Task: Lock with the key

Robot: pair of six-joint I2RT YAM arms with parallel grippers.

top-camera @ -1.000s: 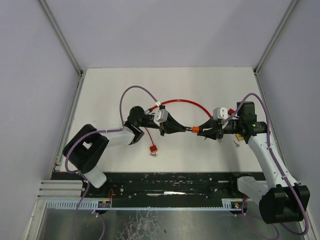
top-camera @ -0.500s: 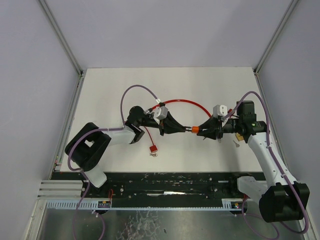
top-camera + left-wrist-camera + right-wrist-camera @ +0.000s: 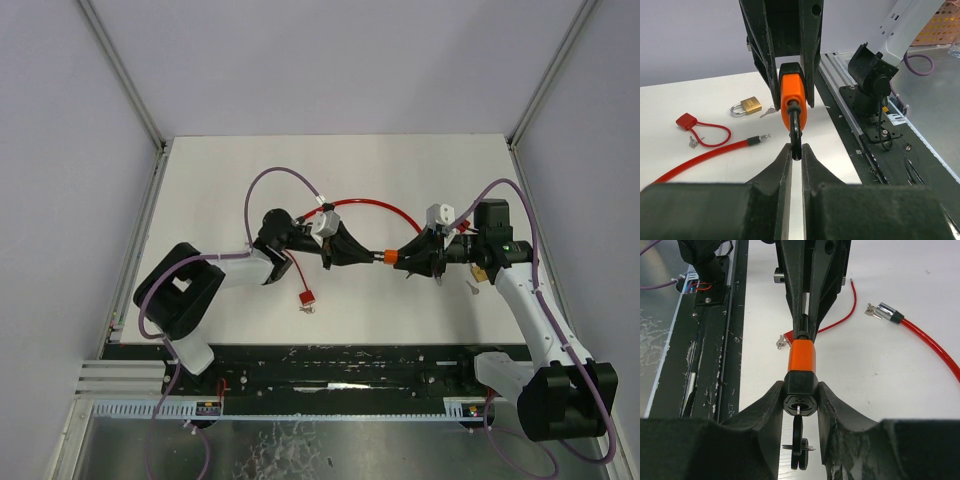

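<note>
The lock point(image 3: 388, 258) is an orange-and-black cylinder, held level above the table between both grippers. My right gripper point(image 3: 800, 396) is shut on its black end. The key point(image 3: 798, 437) sits in the keyhole there, its black bow between my fingers with a ring and a second key on it. My left gripper point(image 3: 796, 149) is shut on a thin black piece at the lock's orange end point(image 3: 790, 92). The red cable point(image 3: 372, 203) arcs behind the grippers. Its free end, a black ferrule with a silver pin point(image 3: 757, 139), lies loose on the table.
A small red padlock point(image 3: 306, 296) with a thin red loop and small keys lies under the left arm. A brass padlock point(image 3: 751, 104) with its key lies by the right arm. A black rail point(image 3: 340, 362) runs along the table's near edge.
Both wrists have shifted slightly toward the back of the table with the lock still held between them. Neither grip has changed.
</note>
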